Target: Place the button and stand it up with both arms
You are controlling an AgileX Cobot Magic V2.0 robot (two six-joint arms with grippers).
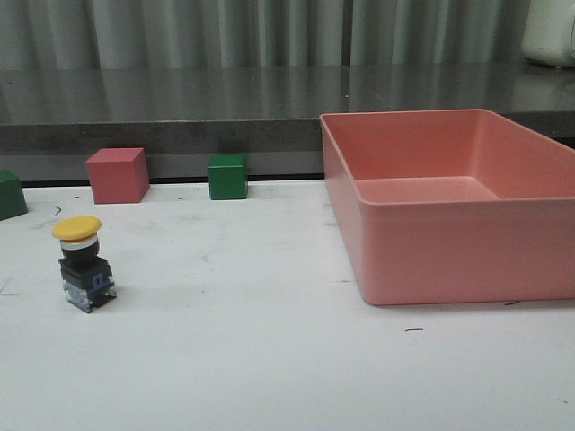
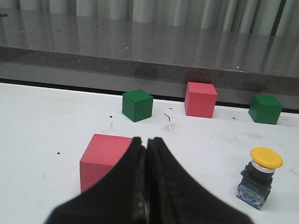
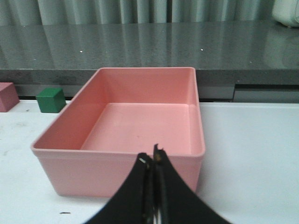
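- At lower left of the front view, on the white table (image 1: 269, 359): the push-button (image 1: 84, 262) stands upright, yellow cap on top, dark blocky base down on the surface. Nothing touches it.
- Bottom centre of the left wrist view: left gripper (image 2: 147, 154) clenched, fingers pressed together, nothing between them. The button sits at lower right of that frame, apart from the fingers (image 2: 163, 168).
- Just behind the left fingers in that view: a pink cube (image 2: 103, 158), partly hidden by them; contact cannot be told.
- Bottom centre of the right wrist view: right gripper (image 3: 151, 161) also clenched and empty, hanging before the near wall of the pink bin (image 3: 117, 175).
- Right half of the front view: the pink bin, open-topped, nothing visible inside.
- Far edge of the table, upper left of the front view: a second pink cube (image 1: 118, 175), a green cube (image 1: 227, 177), and another green cube (image 1: 11, 195) cut by the left edge.
- Judgement: the button already stands on its base and both arms are clear of it, out of the front view. The stand step looks done; at most a retreat to rest remains.
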